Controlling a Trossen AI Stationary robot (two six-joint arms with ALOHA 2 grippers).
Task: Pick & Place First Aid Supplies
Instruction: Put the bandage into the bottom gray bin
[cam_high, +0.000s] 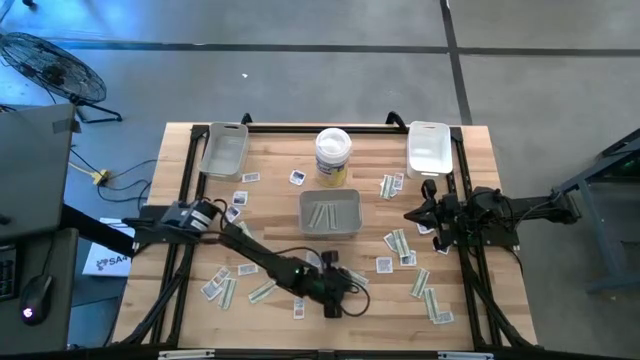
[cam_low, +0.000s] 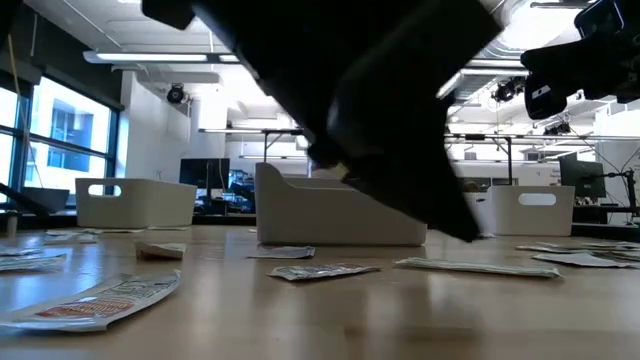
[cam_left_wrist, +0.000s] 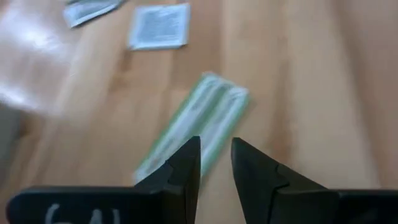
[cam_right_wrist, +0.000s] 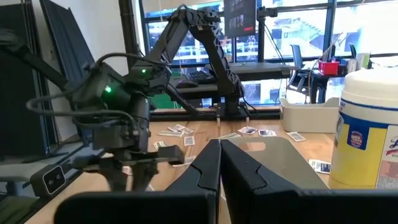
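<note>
A: Large items first?
B: Pale wooden bench (cam_high: 300, 200); grey rectangular tray (cam_high: 331, 213) mid-bench holding long pale strips; white tray (cam_high: 429, 147) at the far right corner.

A: Left arm?
B: Left gripper (cam_left_wrist: 216, 163) sits low near the front edge, fingers (cam_left_wrist: 184, 168) parted, released, nothing between them. A long green-and-white paper strip packet (cam_left_wrist: 194, 126) lies flat just ahead.

A: Right arm?
B: Right gripper (cam_right_wrist: 220, 163) waits by the white tray, fingers clenched, empty.

A: Other packets?
B: Small white square packet (cam_left_wrist: 160, 27) beyond the strip; others scattered.

pale strip packet (cam_left_wrist: 199, 121) with green stripes — white square packet (cam_left_wrist: 160, 27) with dark print, on light wood table (cam_left_wrist: 298, 81).
</note>
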